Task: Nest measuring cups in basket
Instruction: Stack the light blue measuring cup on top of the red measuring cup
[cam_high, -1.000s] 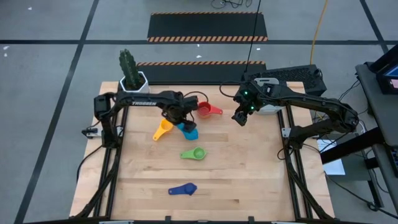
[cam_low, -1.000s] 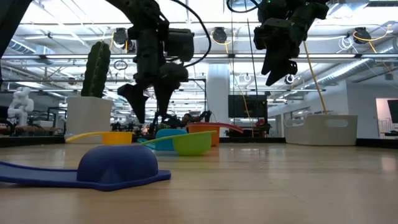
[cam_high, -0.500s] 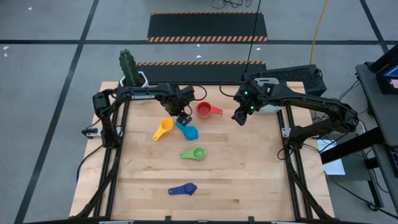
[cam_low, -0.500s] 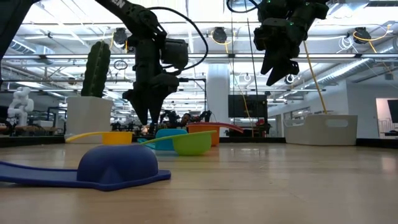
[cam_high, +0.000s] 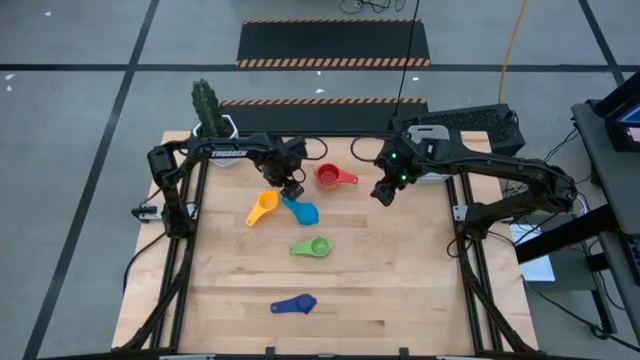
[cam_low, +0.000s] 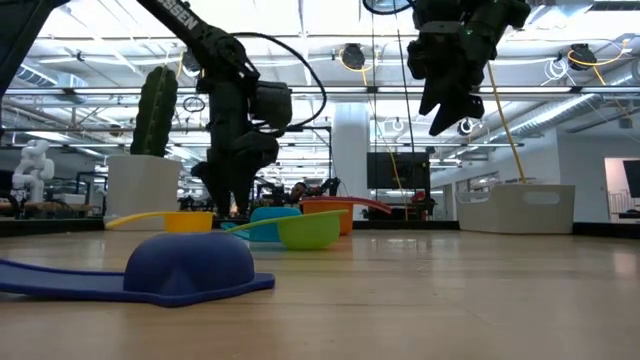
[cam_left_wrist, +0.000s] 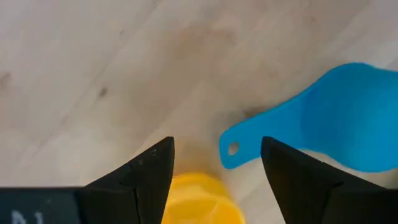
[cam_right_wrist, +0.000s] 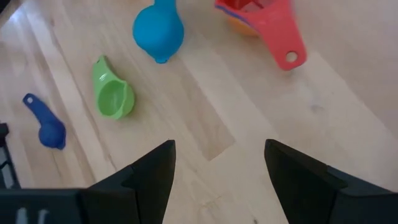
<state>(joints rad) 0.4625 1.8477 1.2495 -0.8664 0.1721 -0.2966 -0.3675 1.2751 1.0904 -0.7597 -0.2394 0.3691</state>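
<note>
Left gripper (cam_left_wrist: 217, 163), jaws apart, hangs low over the light blue cup's handle (cam_left_wrist: 239, 148) beside the yellow cup (cam_high: 262, 208), the nearer arm; right gripper (cam_high: 384, 190) waits open above the worktop (cam_high: 400, 280)

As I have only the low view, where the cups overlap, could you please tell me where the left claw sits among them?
Observer: From above, the left claw is over the handle of the light blue cup, with the yellow cup on its other side.
Operator: Thank you. Is it gripping anything?
Observer: No. Its wrist view shows the fingers apart, with the handle's end lying between them, not touched.
Operator: And the right claw?
Observer: The right claw hangs open over bare table, beside the red cup, holding nothing.
</note>
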